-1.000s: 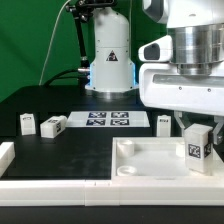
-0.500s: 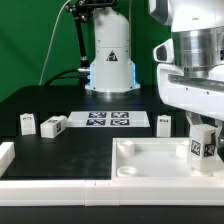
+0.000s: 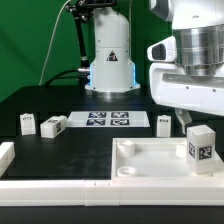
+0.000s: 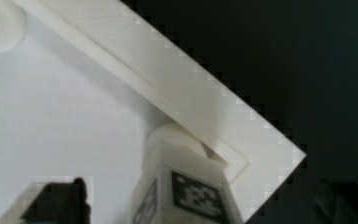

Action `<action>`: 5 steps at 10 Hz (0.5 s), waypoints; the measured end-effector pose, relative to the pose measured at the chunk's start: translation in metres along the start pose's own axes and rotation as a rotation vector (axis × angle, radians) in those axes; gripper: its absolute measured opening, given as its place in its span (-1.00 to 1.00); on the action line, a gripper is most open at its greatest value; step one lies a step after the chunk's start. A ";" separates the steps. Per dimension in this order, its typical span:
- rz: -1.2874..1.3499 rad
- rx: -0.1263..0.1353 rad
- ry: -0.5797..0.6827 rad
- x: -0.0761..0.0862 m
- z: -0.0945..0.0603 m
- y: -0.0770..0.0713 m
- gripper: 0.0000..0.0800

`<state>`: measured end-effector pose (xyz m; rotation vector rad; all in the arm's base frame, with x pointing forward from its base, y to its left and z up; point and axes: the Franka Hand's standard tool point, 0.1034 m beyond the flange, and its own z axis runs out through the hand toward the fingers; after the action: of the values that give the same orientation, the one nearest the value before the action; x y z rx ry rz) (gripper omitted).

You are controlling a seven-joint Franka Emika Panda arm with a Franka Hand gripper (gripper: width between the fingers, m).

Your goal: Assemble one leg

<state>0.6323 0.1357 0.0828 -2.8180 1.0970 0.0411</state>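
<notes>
My gripper point(image 3: 199, 128) is at the exterior view's right, open above a leg point(image 3: 200, 148), a small white block with a black-and-white tag. The leg stands upright over the near right corner of the large white square plate point(image 3: 150, 160). In the wrist view the leg point(image 4: 197, 190) reaches down to the plate's corner point(image 4: 69, 110), and two dark fingers show beside it. The leg's foot and the corner socket are hidden behind the plate's rim.
Two more legs point(image 3: 28, 123) point(image 3: 54, 125) are at the left, one upright and one on its side, and a third point(image 3: 165, 122) is behind the plate. The marker board point(image 3: 105, 120) lies in the middle. The robot base point(image 3: 110, 60) is at the back. White rails point(image 3: 6, 155) edge the front.
The gripper body has swung right, then a little back left. The leg has turned with it, its tag now facing more to the left.
</notes>
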 end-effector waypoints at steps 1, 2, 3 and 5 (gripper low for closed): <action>-0.086 -0.004 0.005 -0.001 -0.001 -0.002 0.62; -0.240 -0.013 0.013 0.001 -0.001 -0.001 0.62; -0.385 -0.017 0.017 0.002 0.000 0.000 0.62; -0.595 -0.025 0.007 0.005 0.000 0.005 0.62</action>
<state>0.6328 0.1284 0.0815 -3.0388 0.2246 -0.0085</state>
